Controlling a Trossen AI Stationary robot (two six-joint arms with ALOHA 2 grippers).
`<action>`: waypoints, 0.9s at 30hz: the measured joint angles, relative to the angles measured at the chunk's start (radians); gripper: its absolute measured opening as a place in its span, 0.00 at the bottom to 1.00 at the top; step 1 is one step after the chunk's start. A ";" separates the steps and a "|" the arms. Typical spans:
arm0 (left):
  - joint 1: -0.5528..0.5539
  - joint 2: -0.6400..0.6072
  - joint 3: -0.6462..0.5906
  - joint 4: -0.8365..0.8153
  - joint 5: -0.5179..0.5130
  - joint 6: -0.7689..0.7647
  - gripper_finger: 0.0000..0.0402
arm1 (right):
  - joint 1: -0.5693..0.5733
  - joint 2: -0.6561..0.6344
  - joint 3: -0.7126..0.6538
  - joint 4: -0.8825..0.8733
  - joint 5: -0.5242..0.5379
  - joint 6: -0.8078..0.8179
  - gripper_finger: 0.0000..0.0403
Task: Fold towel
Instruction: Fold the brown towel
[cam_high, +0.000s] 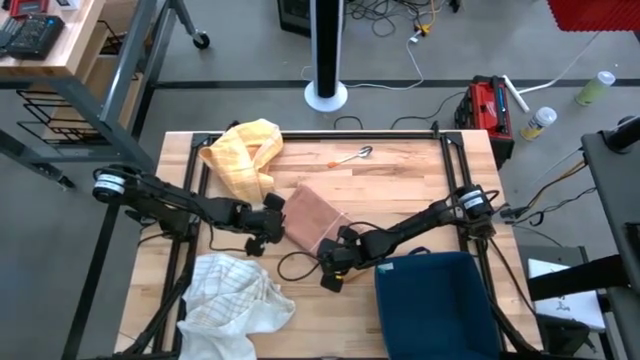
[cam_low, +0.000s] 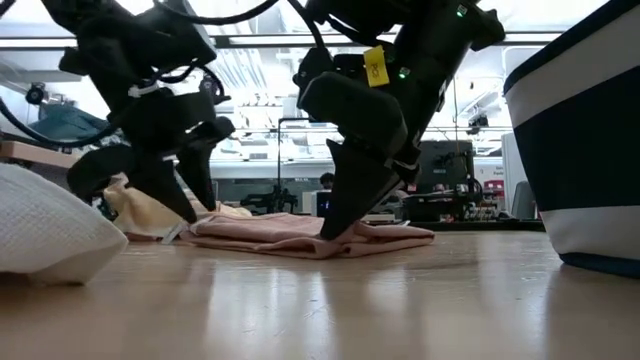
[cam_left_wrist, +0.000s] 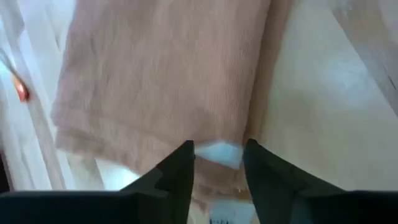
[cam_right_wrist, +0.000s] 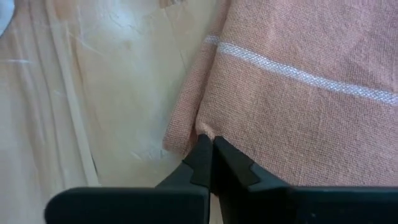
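Pink towel (cam_high: 315, 217), folded, mid-table: near corner pinched by closed right gripper (cam_right_wrist: 211, 152); left gripper (cam_left_wrist: 217, 163) parted, empty (straddling white tag). Risk: layers dragged apart by one-sided pull.

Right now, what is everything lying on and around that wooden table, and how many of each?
Pink towel: one, pink with a pale stripe, folded at the table's middle.
Yellow towel: one, yellow, crumpled at the far left part of the table.
White towel: one, white, heaped at the near left edge.
Blue basket: one, dark blue, near right corner.
Metal spoon: one, silvery, far middle of the table.
Table: one, pale wood.
White stand: one, on the floor beyond the table.
Left pincer: one, dark, fingers apart at the pink towel's edge.
Right pincer: one, dark, shut at the pink towel's corner.
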 joint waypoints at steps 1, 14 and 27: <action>0.000 0.002 -0.004 0.010 0.000 0.015 0.35 | 0.000 0.000 0.002 0.002 0.000 0.000 0.01; 0.024 0.050 -0.027 0.032 -0.010 0.019 0.36 | 0.002 0.000 0.003 0.015 -0.001 0.006 0.22; 0.035 0.051 -0.027 0.041 0.000 -0.044 0.03 | 0.002 0.001 -0.001 0.010 0.001 0.002 0.08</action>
